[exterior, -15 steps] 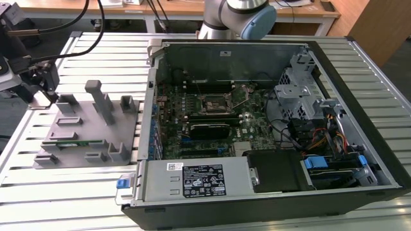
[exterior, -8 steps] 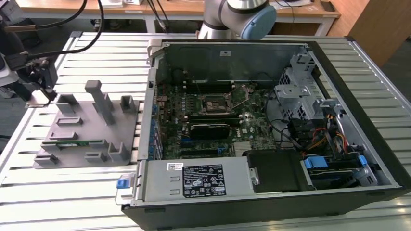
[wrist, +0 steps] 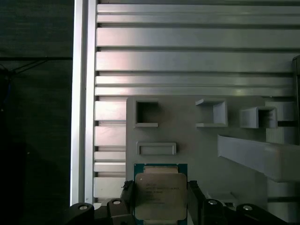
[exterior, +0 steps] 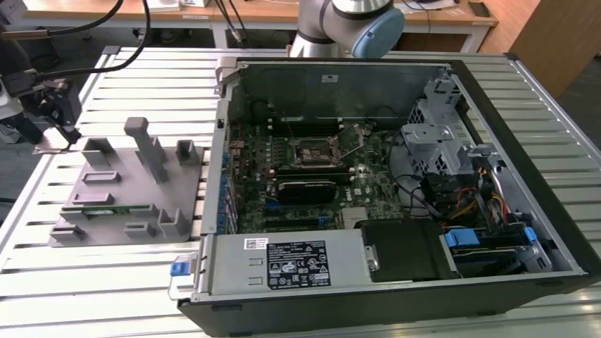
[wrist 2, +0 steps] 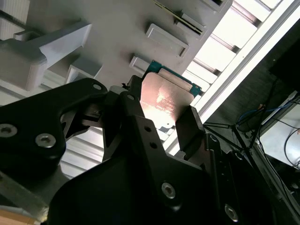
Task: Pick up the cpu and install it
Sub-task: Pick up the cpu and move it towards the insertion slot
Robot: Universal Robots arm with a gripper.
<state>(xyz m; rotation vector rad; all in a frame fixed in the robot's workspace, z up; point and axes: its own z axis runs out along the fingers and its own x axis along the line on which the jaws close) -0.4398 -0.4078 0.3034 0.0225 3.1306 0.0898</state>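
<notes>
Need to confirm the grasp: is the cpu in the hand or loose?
In the hand: its fingers sit against both cpu edges in both wrist views.

cpu (wrist 2: 165,96) almost wholly in view, in end effector (wrist 2: 161,115)

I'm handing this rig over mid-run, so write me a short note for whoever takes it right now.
Pincer: shut on the small flat square silvery-topped cpu, a finger on either side, seen in both wrist views.
Cpu: over the grey plastic holder plate on the slotted metal table, outside the open black computer case.
Done: cpu gripped.
Left: it is not yet in the black square metal-framed socket on the motherboard.
</notes>
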